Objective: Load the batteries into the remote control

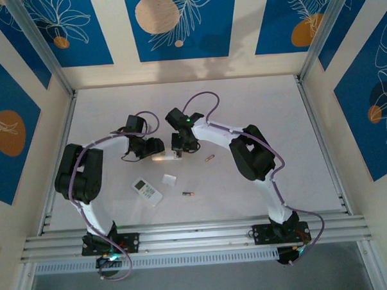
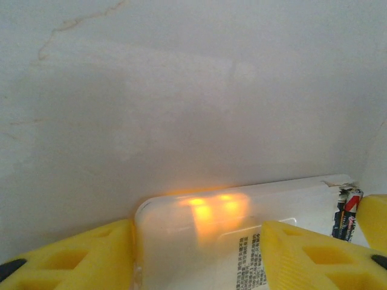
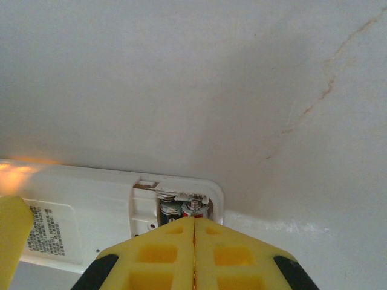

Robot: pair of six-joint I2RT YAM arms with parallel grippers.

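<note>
The left tool [image 2: 196, 254] steadies a white remote [image 2: 242, 211] at the table's [image 1: 256, 104] middle. The right tool [image 3: 193, 241], pressed together, rests over its batteries [image 3: 181, 210].

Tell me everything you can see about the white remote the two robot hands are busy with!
The remote is white plastic, lying back-up on the table. A printed label shows on it. Its battery slot is uncovered, with two batteries inside. The left gripper is part open at its left end; the shut right gripper is over the batteries. An orange glow falls on it.
</note>
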